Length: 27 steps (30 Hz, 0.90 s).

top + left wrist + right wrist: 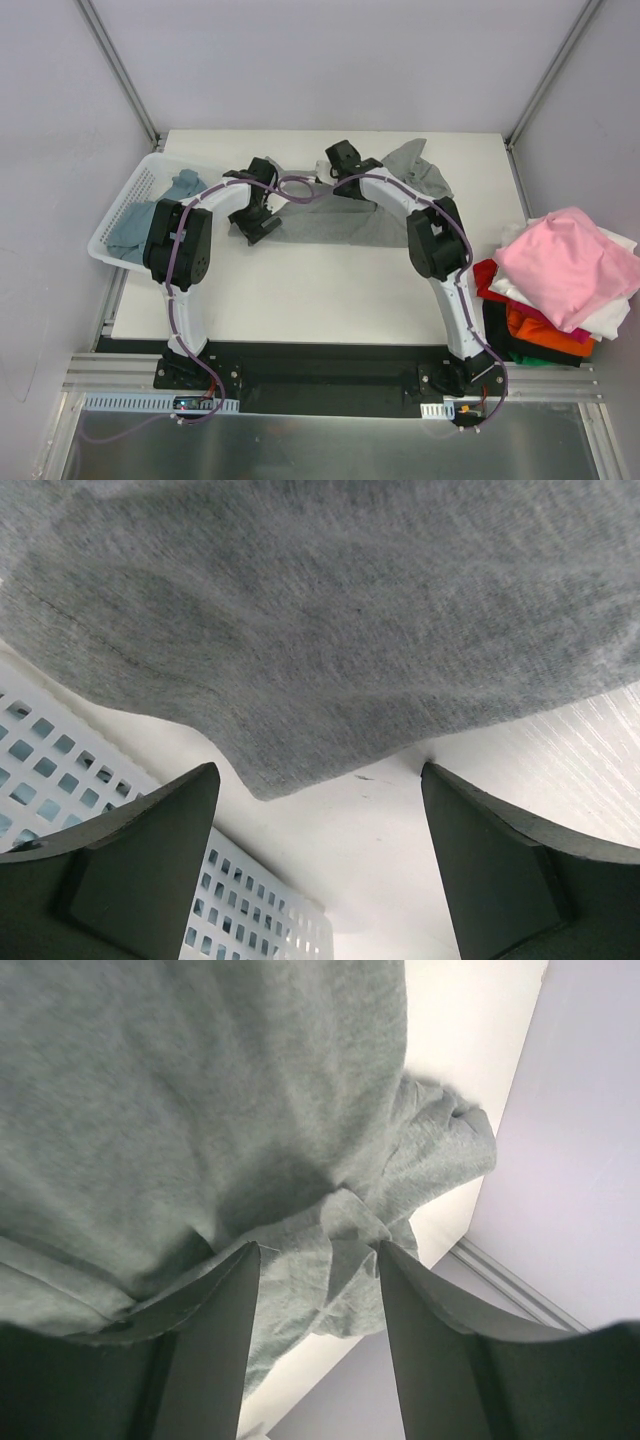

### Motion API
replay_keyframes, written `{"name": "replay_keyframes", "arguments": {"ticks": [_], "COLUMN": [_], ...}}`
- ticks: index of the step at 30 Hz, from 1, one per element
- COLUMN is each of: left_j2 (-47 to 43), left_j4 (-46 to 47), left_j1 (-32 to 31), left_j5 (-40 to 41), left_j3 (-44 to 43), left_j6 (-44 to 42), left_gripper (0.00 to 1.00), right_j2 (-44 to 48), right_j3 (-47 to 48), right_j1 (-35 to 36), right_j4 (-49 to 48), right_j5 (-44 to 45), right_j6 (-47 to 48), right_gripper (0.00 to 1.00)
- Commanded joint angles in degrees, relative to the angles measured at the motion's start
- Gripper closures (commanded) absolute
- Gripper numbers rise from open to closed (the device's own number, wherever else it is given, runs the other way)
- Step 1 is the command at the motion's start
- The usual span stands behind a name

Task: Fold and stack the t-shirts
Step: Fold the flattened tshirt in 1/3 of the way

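The left gripper (320, 772) has its fingers spread wide with nothing between them. It sits low over the near left edge of the light heather-grey t-shirt (330, 222), and the hem runs just in front of the fingertips. The right gripper (315, 1247) is at the shirt's far edge. Its fingers stand closer together, with a bunched fold of the grey cloth in the gap. I cannot tell whether they actually pinch it.

The grey shirt lies spread across the far half of the white table (300, 295), one sleeve rumpled toward the far right. To the left, a dusty blue-teal t-shirt (135, 225) lies crumpled in the white slatted basket (140, 180). At the right edge is a loose pile: a pink t-shirt (565, 265) on top, with white (612, 320), red (490, 282) and orange (540, 337) ones beneath.
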State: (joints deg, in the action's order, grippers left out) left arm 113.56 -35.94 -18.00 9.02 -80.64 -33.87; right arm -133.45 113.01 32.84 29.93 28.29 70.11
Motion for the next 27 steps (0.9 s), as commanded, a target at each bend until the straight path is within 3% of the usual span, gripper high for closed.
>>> {"name": "replay_keyframes", "arguments": {"ticks": [1,17,27], "left_j2": [-3.08,-4.31,-4.05], "left_j4": [-0.44,-0.44,-0.09], "left_j1": [-0.02,-0.02,-0.02], "left_j5": [-1.19,-1.02,-1.37], "left_j3": [0.57,1.19,1.89], "left_j6": [0.65,0.56,0.73], "left_gripper": [0.18,0.18,0.18], "right_j2": [4.51,12.42,9.35], "right_j3": [-1.12,-9.65,-10.53], "right_j1": [1.87,-0.14,-5.50], "right_j4": [-1.90,-4.36,-4.27], "right_j5": [0.53,3.08,2.56], "right_j6": [-1.55,-3.31,-2.87], "right_gripper": [0.45,0.43,0.43]}}
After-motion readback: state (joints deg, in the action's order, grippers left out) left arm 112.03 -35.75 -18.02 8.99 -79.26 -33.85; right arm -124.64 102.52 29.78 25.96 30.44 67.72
